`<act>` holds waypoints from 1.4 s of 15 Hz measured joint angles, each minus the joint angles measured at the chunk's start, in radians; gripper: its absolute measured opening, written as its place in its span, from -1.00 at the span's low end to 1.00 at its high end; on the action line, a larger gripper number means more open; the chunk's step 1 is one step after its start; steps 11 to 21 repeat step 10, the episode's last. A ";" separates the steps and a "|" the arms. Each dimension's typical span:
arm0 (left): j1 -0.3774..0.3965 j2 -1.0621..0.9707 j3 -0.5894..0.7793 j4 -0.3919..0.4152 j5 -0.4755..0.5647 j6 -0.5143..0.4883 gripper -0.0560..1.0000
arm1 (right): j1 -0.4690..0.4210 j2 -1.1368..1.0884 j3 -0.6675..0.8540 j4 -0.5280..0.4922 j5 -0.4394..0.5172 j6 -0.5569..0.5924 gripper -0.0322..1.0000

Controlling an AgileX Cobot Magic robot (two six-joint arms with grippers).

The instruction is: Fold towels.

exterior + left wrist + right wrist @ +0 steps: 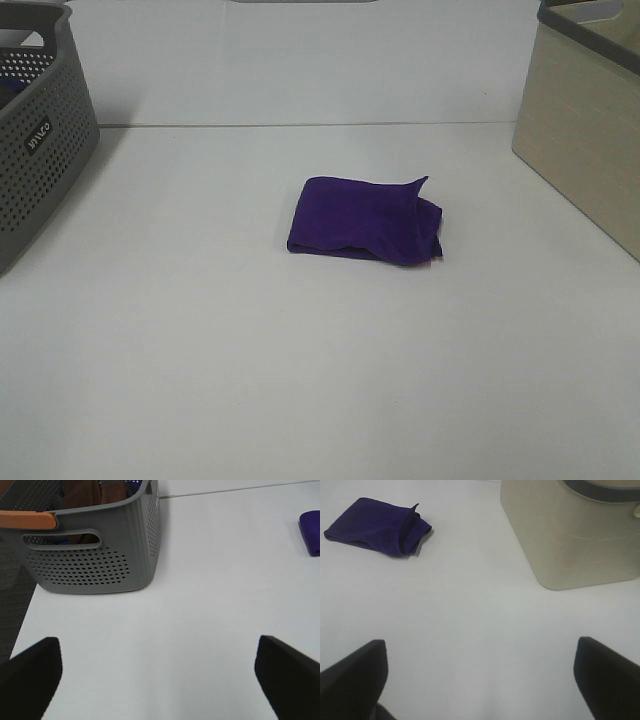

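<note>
A deep purple towel (365, 220) lies folded into a small rectangle on the white table, right of centre; one corner sticks up at its far right. It also shows in the right wrist view (377, 526), and its edge shows in the left wrist view (311, 531). Neither arm shows in the high view. My left gripper (159, 677) is open and empty over bare table near the grey basket. My right gripper (480, 677) is open and empty over bare table, well short of the towel.
A grey perforated basket (35, 135) stands at the far left; in the left wrist view (95, 560) it holds brown and purple cloth. A beige bin (590, 130) stands at the far right, also in the right wrist view (570, 540).
</note>
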 joint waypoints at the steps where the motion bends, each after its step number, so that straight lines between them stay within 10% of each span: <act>1: 0.000 0.000 0.000 0.005 0.000 -0.012 0.96 | 0.000 0.008 0.000 0.000 0.000 0.000 0.97; 21: 0.000 0.000 0.000 0.003 0.000 -0.034 0.97 | 0.000 0.010 0.000 0.000 0.000 0.000 0.97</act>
